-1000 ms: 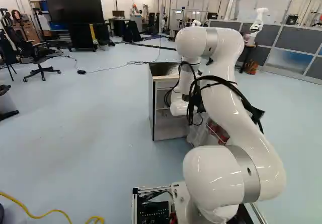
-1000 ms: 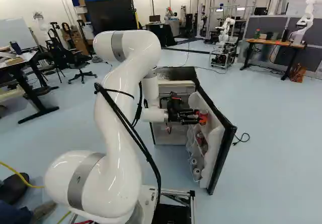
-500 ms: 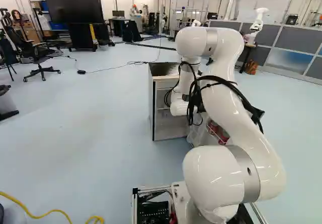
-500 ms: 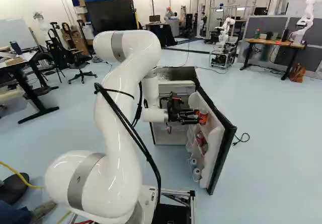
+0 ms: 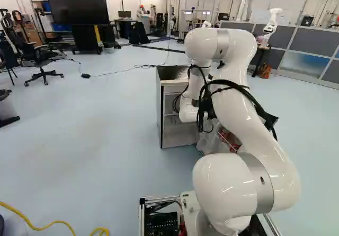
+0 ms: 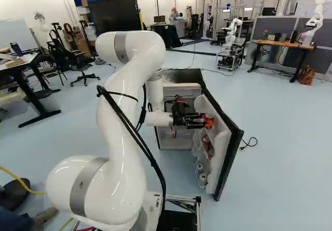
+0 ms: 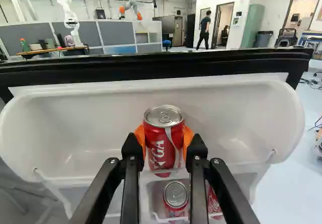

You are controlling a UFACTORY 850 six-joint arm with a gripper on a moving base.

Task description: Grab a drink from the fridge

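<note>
1. Well, next to nothing has shifted over the last second: the base has not moved, and the white arm [image 6: 124, 101] keeps the same bend against its lowest joint. Any small change at the fingertips is too fine for me to make out.

2. As I read it, that stillness means the reaching is done and the grip is being settled, with the lift and carry still to come.

3. The pincer [image 7: 164, 139] is closed about the red can [image 7: 156, 151], its orange pads [image 7: 188, 139] pressed to opposite sides. The can stands upright in the upper door shelf [image 7: 90, 113]; whether its base bears on the shelf, I cannot tell.

4. Next, I should think, it wants raising straight up past the shelf's rim before the arm backs off. A tilted pull might catch that rim or swing the fridge door [image 6: 236, 133].

5. Under it, a lower can [image 7: 176, 195] sits with another red one [image 7: 214, 204] just beside, so the fingers ought to keep clear of those as they rise.

6. No table bears the drink; the open fridge [image 6: 179, 76] does, standing on the pale blue floor [image 5: 106, 119].

7. Round the room I see a wooden surface [image 6: 282, 44] with another robot [image 6: 317, 18] beside it, a black office chair [image 5: 39, 61], a big dark screen [image 5: 77, 6], and a yellow cable [image 5: 34, 227] near the base.
</note>
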